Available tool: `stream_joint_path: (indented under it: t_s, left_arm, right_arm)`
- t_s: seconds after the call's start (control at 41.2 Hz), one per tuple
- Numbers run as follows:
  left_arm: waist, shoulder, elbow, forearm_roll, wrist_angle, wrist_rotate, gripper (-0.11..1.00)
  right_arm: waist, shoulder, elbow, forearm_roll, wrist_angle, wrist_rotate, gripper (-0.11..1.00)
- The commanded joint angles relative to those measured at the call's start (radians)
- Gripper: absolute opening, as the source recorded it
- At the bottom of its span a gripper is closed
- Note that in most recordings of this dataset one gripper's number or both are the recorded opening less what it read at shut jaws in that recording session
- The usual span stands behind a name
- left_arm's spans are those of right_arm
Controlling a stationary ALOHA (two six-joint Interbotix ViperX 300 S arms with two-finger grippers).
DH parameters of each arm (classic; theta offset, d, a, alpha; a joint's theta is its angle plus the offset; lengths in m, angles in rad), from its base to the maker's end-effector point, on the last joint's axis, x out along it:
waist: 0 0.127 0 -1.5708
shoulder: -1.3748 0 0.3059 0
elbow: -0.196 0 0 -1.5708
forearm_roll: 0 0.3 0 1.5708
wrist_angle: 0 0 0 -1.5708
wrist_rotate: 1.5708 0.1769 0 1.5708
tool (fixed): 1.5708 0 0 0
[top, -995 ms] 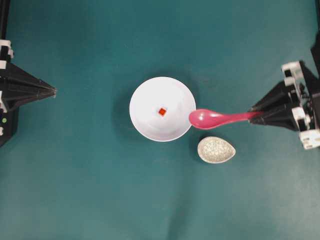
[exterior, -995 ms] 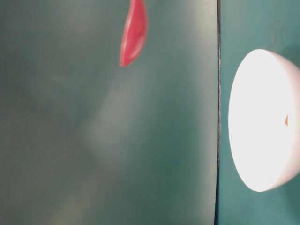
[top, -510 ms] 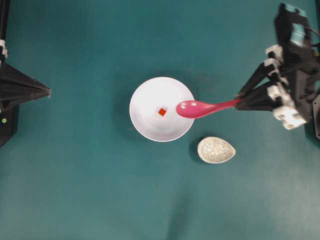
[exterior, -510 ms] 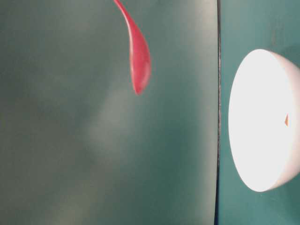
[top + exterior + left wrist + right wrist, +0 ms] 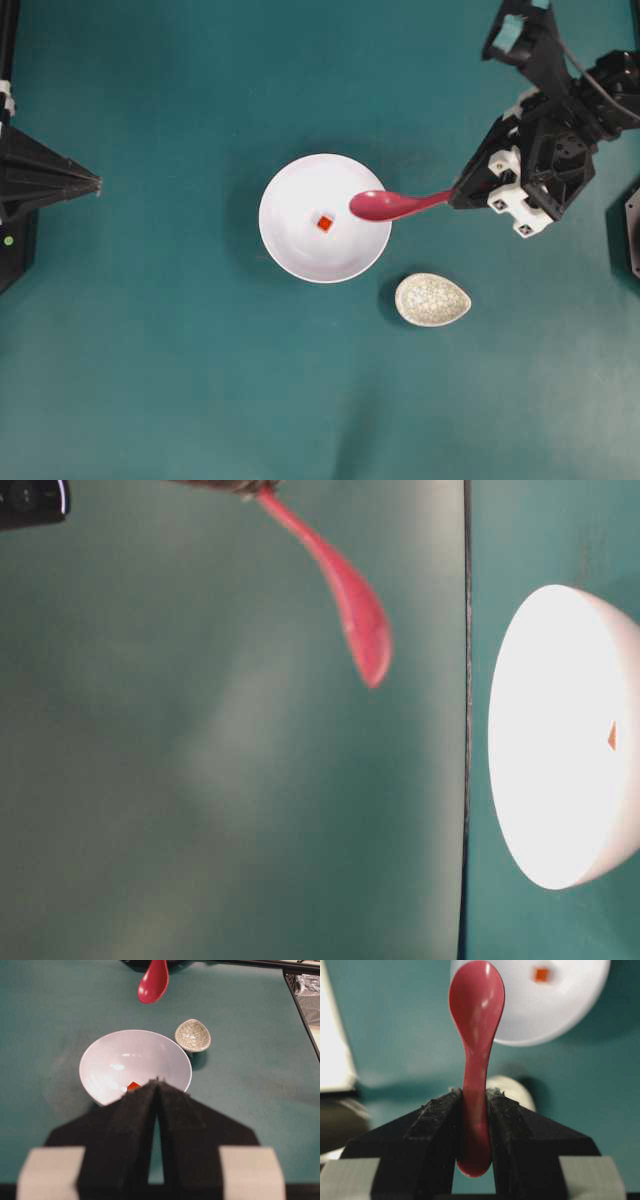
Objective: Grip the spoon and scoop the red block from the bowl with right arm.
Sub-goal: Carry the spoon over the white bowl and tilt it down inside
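Magenta-pink and glossy, the spoon hangs in the air, held by the far end of its handle between the two black fingers of the right gripper. The fingers are clamped tight on the handle, one on each side, so the scoop reaches well out ahead of the arm. From above, the scoop sits over the right rim of the white bowl, which stands in the middle of a teal desk. From table level the spoon is clearly raised, tilted with its scoop end lowest and apart from the bowl, not touching it.

Inside the bowl, near its centre, lies the red block, tiny and loose, just left of the spoon's tip as seen from above. Holding the handle by its end likely gives the scoop room to dip into the bowl while the bulky gripper stays outside the rim. The scooping step looks about to start: the spoon is gripped and lined up, the block not yet touched.

To the near right of the bowl sits a small speckled beige dish, empty and apart from everything else.

At the left edge of the desk the left gripper points toward the bowl from well away, its fingers pressed together and holding nothing.
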Motion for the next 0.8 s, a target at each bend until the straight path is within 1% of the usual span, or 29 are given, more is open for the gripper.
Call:
stream_joint_path:
  t_s: [0.0,0.024,0.121,0.218,0.413,0.607,0.777]
  left_arm:
    - [0.002,0.005,-0.031,0.003,-0.005,0.003,0.0]
    - [0.002,0.005,-0.031,0.003,-0.003,0.003,0.0]
    - [0.002,0.005,-0.031,0.003,-0.003,0.003,0.0]
    - [0.003,0.003,-0.031,0.003,-0.005,0.003,0.0]
    - [0.002,0.005,-0.031,0.005,-0.003,0.003,0.0]
    - [0.002,0.005,-0.031,0.003,-0.003,0.003,0.0]
    - [0.002,0.005,-0.031,0.003,-0.003,0.003,0.0]
  right_arm:
    - [-0.003,0.014,-0.063,-0.074,0.067,0.003,0.24]
    - [-0.003,0.021,-0.075,-0.101,0.089,0.003,0.24]
    - [-0.002,0.049,-0.117,-0.175,0.152,0.003,0.24]
    - [-0.003,0.077,-0.16,-0.218,0.195,0.002,0.24]
    - [0.008,0.133,-0.236,-0.224,0.25,-0.008,0.25]
    - [0.035,0.209,-0.307,-0.225,0.342,-0.011,0.25]
    - [0.055,0.288,-0.397,-0.232,0.41,-0.018,0.24]
